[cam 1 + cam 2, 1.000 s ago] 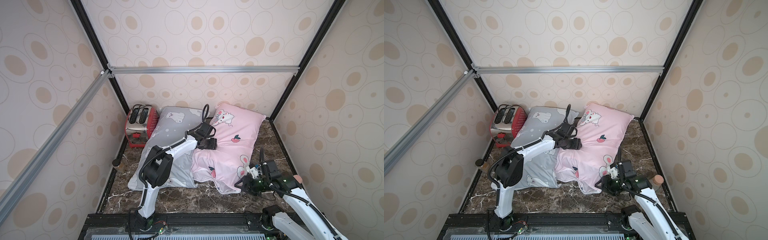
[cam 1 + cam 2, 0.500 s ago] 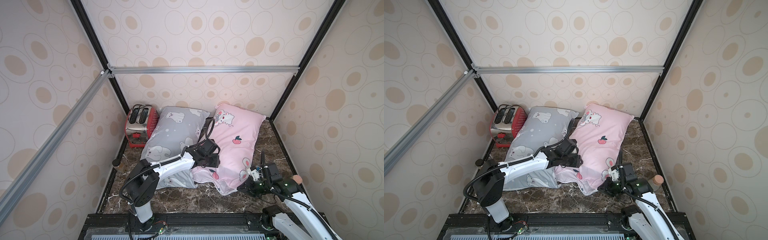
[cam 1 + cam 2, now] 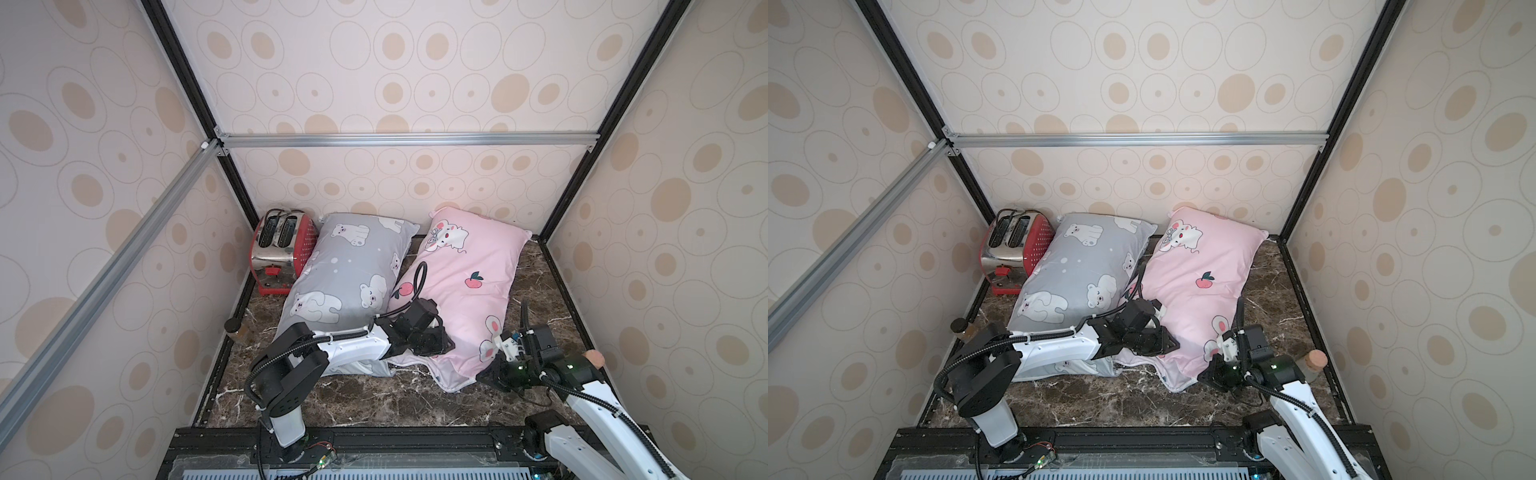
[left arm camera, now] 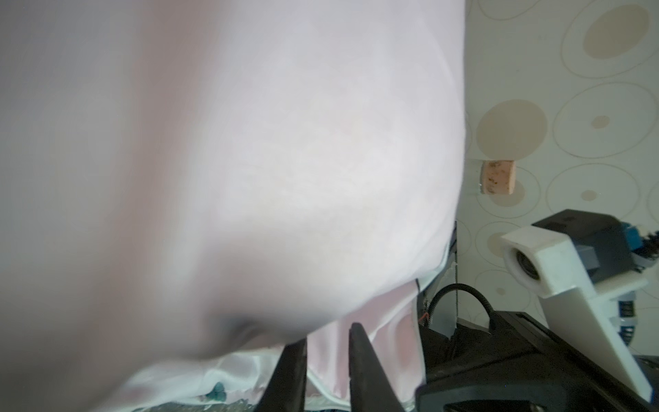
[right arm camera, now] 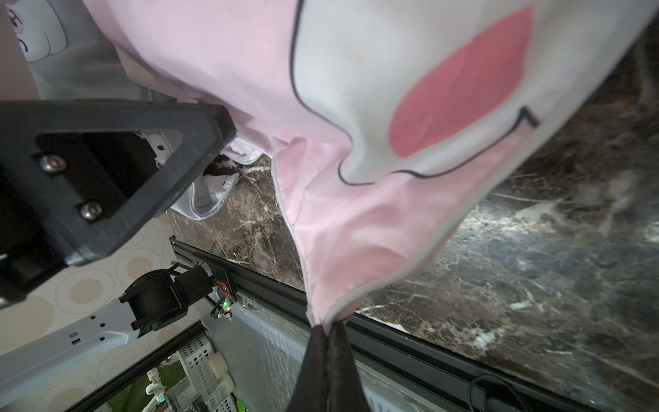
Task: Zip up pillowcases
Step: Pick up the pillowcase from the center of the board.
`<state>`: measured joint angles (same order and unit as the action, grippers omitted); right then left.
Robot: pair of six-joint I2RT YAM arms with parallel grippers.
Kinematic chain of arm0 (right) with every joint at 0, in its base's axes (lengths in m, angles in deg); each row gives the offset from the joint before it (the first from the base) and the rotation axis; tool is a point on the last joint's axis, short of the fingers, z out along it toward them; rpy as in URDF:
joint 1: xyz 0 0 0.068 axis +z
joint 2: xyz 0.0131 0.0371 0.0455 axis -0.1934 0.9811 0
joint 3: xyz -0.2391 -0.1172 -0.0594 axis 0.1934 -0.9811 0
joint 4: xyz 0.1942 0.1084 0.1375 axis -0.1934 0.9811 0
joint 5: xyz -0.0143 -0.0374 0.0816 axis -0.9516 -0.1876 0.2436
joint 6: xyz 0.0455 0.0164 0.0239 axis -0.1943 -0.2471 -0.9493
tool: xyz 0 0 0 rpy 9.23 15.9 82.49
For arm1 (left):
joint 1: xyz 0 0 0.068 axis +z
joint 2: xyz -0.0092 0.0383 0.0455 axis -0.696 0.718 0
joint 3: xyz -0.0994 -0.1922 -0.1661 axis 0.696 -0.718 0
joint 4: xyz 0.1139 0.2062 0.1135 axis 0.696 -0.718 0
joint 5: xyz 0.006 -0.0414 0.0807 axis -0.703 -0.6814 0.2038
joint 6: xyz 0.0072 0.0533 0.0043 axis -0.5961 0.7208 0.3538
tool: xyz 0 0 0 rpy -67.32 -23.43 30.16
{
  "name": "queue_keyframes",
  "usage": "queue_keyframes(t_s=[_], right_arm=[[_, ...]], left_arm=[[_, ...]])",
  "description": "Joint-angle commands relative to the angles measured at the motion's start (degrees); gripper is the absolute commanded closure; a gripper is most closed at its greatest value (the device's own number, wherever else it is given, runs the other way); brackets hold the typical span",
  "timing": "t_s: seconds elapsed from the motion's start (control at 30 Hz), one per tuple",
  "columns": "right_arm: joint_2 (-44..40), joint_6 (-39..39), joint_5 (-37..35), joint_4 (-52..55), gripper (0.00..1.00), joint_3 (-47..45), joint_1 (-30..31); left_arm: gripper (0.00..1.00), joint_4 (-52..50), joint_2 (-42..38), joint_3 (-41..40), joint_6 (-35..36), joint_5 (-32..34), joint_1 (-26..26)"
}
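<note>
Two stuffed pillowcases lie side by side in both top views: a grey one with polar bears (image 3: 349, 266) (image 3: 1079, 262) and a pink one with peaches (image 3: 469, 257) (image 3: 1204, 257). My left gripper (image 3: 436, 351) (image 3: 1163, 347) lies on the pink one's near edge. In the left wrist view its jaws (image 4: 328, 335) stand narrowly apart with pink fabric (image 4: 285, 142) showing between them; whether they pinch it I cannot tell. My right gripper (image 3: 484, 376) (image 5: 326, 326) is shut on the pink pillowcase's near right corner. A white zipper line (image 5: 285, 214) runs along that edge.
A red toaster (image 3: 282, 245) stands at the back left beside the grey pillowcase. A small dark-lidded jar (image 3: 235, 330) sits by the left wall and a cork-topped one (image 3: 594, 357) by the right wall. The marble tabletop (image 3: 374, 399) is walled on three sides.
My left arm drew back from between the pillowcases to the pink one's near edge, its jaws narrowing. My right gripper closed on the pink pillowcase's corner.
</note>
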<state>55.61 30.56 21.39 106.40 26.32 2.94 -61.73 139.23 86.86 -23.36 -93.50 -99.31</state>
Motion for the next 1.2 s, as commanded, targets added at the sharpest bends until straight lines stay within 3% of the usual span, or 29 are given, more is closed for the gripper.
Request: queue_keyframes(t_s=[0.0,0.23,0.3,0.4,0.5,0.6,0.67,0.83,1.17], right_arm=[[0.6,1.7,-0.8,1.7,1.0,2.1,-0.3],[3.1,1.6,0.3,1.2,0.99,3.2,-0.3],[3.3,0.7,-1.6,2.2,0.8,3.4,-0.3],[3.1,-0.6,-3.5,2.8,0.72,2.8,-0.3],[2.0,-2.3,-4.8,1.2,0.7,1.5,-0.3],[1.5,-3.5,-4.6,-0.7,0.74,0.2,-0.3],[1.6,-3.6,-3.9,-1.5,0.76,0.0,-0.3],[1.7,-4.0,-1.8,-2.8,0.77,-0.9,-0.3],[0.9,-3.4,-1.8,-0.9,1.0,0.2,-0.3]], left_arm=[[0.79,3.7,1.7,2.5,-2.2,-2.0,-1.8],[0.79,3.7,4.8,4.1,-2.2,-2.0,-2.5],[0.79,3.7,5.8,4.2,-2.2,-2.0,-2.5],[0.79,3.7,7.0,3.9,-2.2,-2.0,-2.5],[0.79,3.7,7.5,3.8,-2.2,-2.0,-2.6],[0.79,3.7,7.8,3.5,-2.2,-2.0,-2.5],[0.93,2.9,8.1,3.3,-0.2,-3.6,-2.5],[0.95,4.8,8.8,2.5,-1.5,-3.1,-2.6],[0.96,5.8,9.3,1.8,-2.1,-2.5,-2.6]])
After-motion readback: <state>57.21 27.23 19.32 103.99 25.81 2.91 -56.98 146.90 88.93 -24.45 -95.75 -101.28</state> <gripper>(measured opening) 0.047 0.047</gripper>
